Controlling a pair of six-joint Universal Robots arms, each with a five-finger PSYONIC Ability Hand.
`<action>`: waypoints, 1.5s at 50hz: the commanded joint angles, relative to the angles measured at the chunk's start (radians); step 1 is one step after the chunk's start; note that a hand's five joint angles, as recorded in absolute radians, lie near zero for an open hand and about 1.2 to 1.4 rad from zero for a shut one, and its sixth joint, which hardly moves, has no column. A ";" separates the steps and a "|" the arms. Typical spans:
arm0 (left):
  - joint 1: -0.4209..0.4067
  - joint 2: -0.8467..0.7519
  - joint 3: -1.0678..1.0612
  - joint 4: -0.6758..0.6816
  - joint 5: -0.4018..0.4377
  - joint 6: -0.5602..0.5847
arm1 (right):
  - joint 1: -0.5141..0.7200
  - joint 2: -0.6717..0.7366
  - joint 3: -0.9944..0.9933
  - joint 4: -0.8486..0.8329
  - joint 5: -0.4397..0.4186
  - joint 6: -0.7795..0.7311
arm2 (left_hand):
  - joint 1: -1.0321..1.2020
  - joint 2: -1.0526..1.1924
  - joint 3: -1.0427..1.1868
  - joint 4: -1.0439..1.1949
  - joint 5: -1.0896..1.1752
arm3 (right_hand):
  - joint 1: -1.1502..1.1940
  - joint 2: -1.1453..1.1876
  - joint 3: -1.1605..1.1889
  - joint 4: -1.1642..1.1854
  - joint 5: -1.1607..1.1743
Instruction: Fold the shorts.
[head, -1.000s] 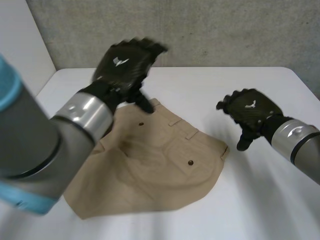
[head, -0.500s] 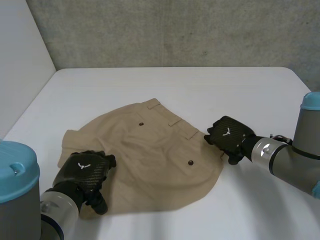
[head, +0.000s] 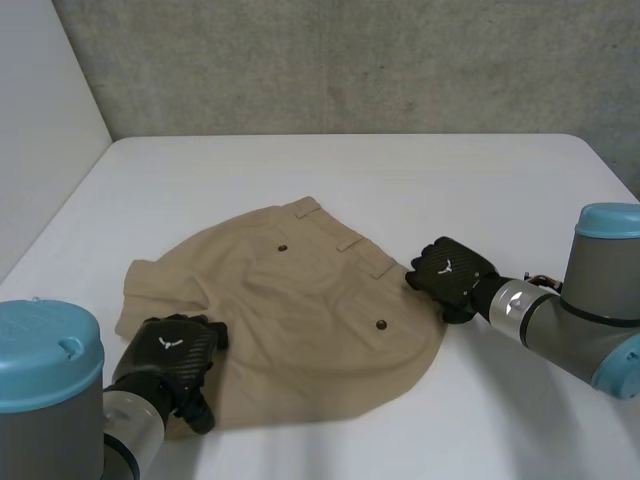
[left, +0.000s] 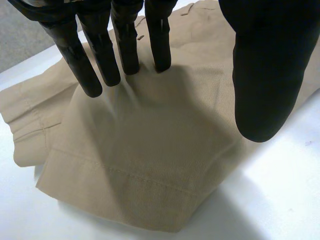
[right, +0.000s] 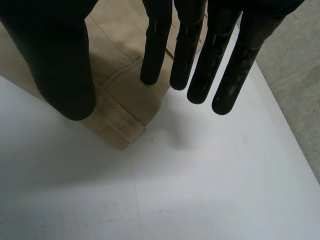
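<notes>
Tan shorts lie spread flat on the white table, back pockets up, waistband toward the far right. My left hand rests on the near left leg hem. In the left wrist view its straight fingers press into the cloth, while the thumb stands apart over the hem's edge. My right hand is at the waistband's right end. In the right wrist view its fingers and thumb straddle the waistband corner without pinching it.
A grey wall runs behind the table, and a white panel stands at the left. Bare tabletop lies beyond the waistband corner, to the right of the shorts.
My left arm swung from above the far waistband down to the near left leg hem. My right hand came down onto the waistband corner. Both hands' fingers drew in somewhat.
</notes>
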 joint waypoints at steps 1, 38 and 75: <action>0.000 -0.015 -0.005 0.015 -0.001 0.000 | 0.002 -0.006 -0.005 0.002 -0.005 0.008 | 0.190 0.192 0.190 0.190 0.185 | 0.746 0.633 0.631 0.630 0.664; -0.020 0.208 0.162 -0.017 -0.026 0.127 | -0.043 -0.528 0.058 0.378 0.192 0.306 | 0.974 0.976 0.973 0.974 0.969 | 0.746 0.633 0.631 0.630 0.664; 0.155 -0.426 0.769 -0.142 0.118 0.155 | 0.120 -0.077 -0.491 0.581 0.365 0.324 | 0.974 0.976 0.973 0.974 0.969 | 0.746 0.633 0.631 0.630 0.664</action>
